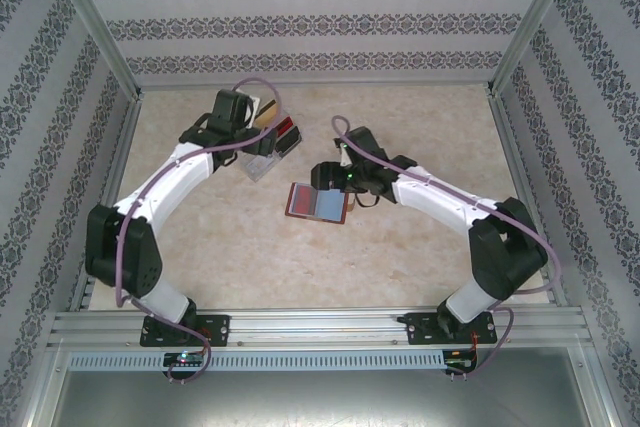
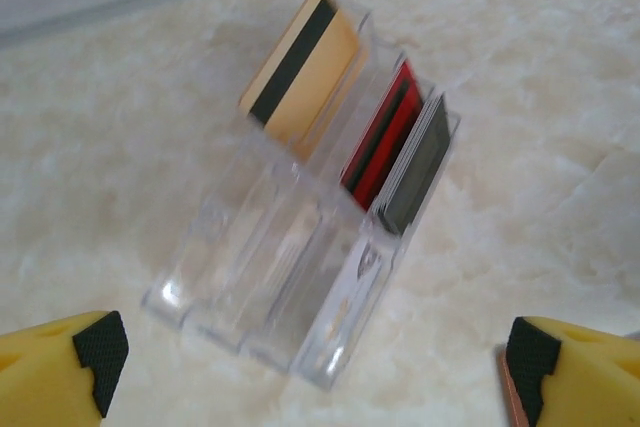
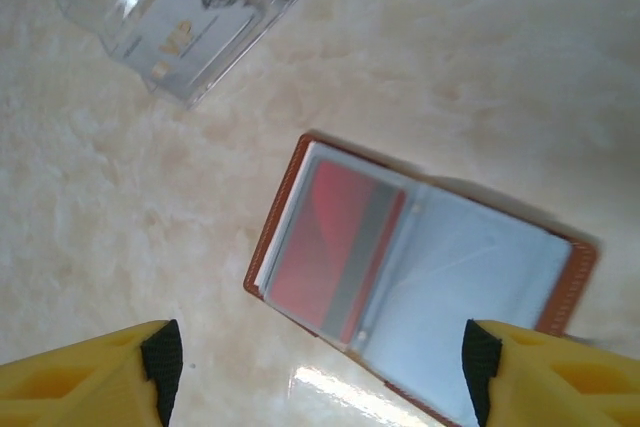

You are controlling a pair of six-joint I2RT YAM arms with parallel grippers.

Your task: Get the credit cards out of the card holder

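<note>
Yellow fingers [image 2: 95, 362] with black pads framed the left wrist view: the left claw [image 2: 312, 352] was spread wide with nothing in it, hanging above a clear plastic rack [image 2: 270, 287] on the desk [image 2: 540, 97]. Three cards stood tilted in the slots at the rack's far end: a tan card [image 2: 305, 72] with a black stripe, a red card [image 2: 385, 137], and beside it a dark grey card [image 2: 415, 172].

From above, the left arm bent up from its base towards the far left of centre. The right arm reached leftward to the middle of the desk. The right claw [image 3: 320, 362] was also spread and empty, poised over the card holder [image 3: 575, 282].

That brown holder lay open and flat near the desk's centre, close to the rack, its long axis running roughly left to right. Its left sleeve held a red striped card [image 3: 335, 247]; the right sleeve looked pale blue.
</note>
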